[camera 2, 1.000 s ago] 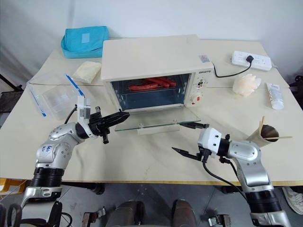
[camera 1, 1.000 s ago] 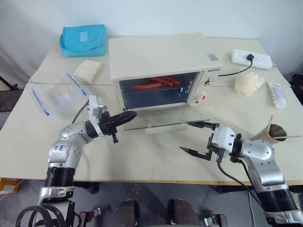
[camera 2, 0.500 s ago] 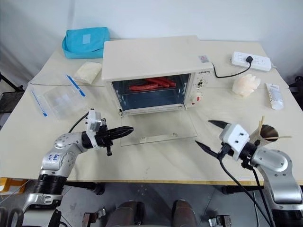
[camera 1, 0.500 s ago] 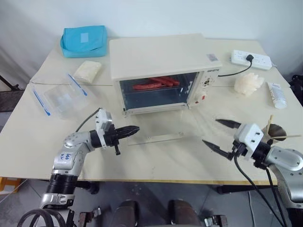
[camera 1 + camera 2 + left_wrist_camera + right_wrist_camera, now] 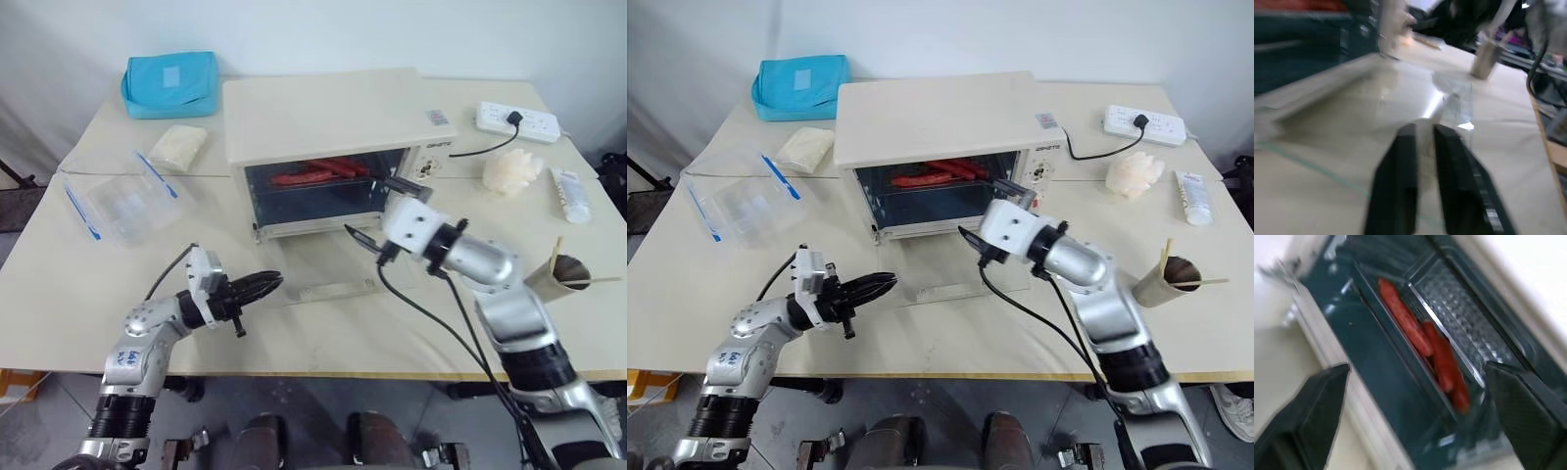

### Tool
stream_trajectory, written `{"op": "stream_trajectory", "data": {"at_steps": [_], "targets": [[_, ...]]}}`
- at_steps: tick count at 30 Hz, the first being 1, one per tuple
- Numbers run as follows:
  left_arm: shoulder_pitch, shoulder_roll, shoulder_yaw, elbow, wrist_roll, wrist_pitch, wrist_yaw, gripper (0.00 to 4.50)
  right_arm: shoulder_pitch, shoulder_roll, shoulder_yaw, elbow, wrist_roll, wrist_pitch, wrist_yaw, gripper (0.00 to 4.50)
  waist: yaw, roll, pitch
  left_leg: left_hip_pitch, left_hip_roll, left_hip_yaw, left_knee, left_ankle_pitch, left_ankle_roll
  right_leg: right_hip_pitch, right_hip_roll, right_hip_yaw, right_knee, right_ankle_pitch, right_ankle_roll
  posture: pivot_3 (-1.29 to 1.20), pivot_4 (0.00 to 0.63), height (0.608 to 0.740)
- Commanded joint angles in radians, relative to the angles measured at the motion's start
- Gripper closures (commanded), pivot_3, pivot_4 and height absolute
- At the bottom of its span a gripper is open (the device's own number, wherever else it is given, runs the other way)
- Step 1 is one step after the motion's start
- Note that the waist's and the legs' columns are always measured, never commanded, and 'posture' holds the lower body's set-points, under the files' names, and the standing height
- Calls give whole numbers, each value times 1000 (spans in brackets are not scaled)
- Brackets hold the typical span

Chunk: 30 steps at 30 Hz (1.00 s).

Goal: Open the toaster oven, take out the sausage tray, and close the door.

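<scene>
Your oven [image 5: 323, 122] sits mid-table with its door [image 5: 338, 264] swung fully down, the glass lying flat on the table [image 5: 294, 333] in front of the opening and the clear handle [image 5: 328, 290] along its near edge. The tray [image 5: 1449, 333] is inside the cavity, and the right wrist view shows its ribbed metal bottom with red sausages [image 5: 1422, 340] lying along it. Your right gripper [image 5: 377, 211] is at the mouth of the oven, above the lowered door, with its fingers [image 5: 1308, 416] spread wide and nothing between them; the tray lies ahead of them, untouched. Your left gripper [image 5: 263, 284] is low over the table at the door's left front corner, pointing toward the handle; its fingers [image 5: 1400, 166] stand a narrow gap apart and hold nothing. To the left lie a clear box [image 5: 118, 201], a pale packet [image 5: 178, 145] and a blue pouch [image 5: 171, 83]. To the right are a power strip [image 5: 517, 119], a tube [image 5: 571, 194] and a cup of sticks.
</scene>
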Motion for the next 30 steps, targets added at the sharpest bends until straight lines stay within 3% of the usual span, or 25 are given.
{"op": "stream_trajectory", "data": {"at_steps": [1, 10, 16, 24, 30], "targets": [[38, 20, 85, -109, -68, 30, 52, 2665, -82, 55, 66, 126, -122, -82, -103, 0, -5, 0, 0, -1, 0, 0, 0, 0, 0, 0, 0, 0, -1, 0, 0, 0, 150, 740], [128, 29, 158, -234, -121, 48, 107, 26, -273, 155, 134, 439, -292, -117, -280, 0, -20, 0, 0, 0, 0, 0, 0, 0, 0, 0, 0, -1, 0, 0, 0, 0, 150, 740], [127, 16, 148, -246, -116, 47, 145, 26, -345, 190, 161, 569, -339, -156, -346, 0, -19, 0, 0, 0, 0, 0, 0, 0, 0, 0, 0, 0, 0, 0, 0, 0, 150, 740], [111, 16, 139, -226, -105, 35, 150, 0, -345, 196, 193, 605, -392, -185, -389, 2543, -23, 0, 0, 0, 1, 0, 0, 0, 0, -1, 1, 0, 0, 0, 0, 0, 150, 740], [74, 13, 128, -198, -101, 26, 145, 0, -350, 208, 190, 614, -402, -148, -393, 2543, -23, 0, 0, 0, 1, 0, 0, 0, 0, 0, 1, 0, 0, 0, 0, 0, 150, 740]]}}
